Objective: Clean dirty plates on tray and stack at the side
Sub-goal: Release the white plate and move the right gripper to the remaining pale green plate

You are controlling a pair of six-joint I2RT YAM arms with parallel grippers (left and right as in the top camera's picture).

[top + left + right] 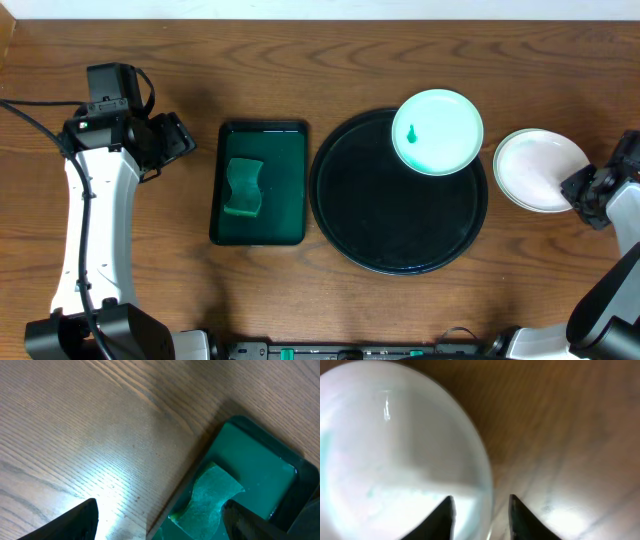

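Observation:
One pale aqua plate (437,131) with a small green smear (411,133) lies at the far right of the black round tray (390,230), overhanging its rim. Another white plate (538,168) rests on the table to the right of the tray. My right gripper (583,190) is at that plate's right edge. In the right wrist view the gripper (481,517) stands open, and the rim of the plate (395,450) passes between its parted jaws with a gap on each side. My left gripper (180,140) is open and empty, left of the green tray.
A dark green rectangular tray (285,215) holding a green sponge (243,186) lies left of the black tray. In the left wrist view the gripper (160,522) hovers over the tray's (260,460) left edge, with the sponge (210,495) just ahead.

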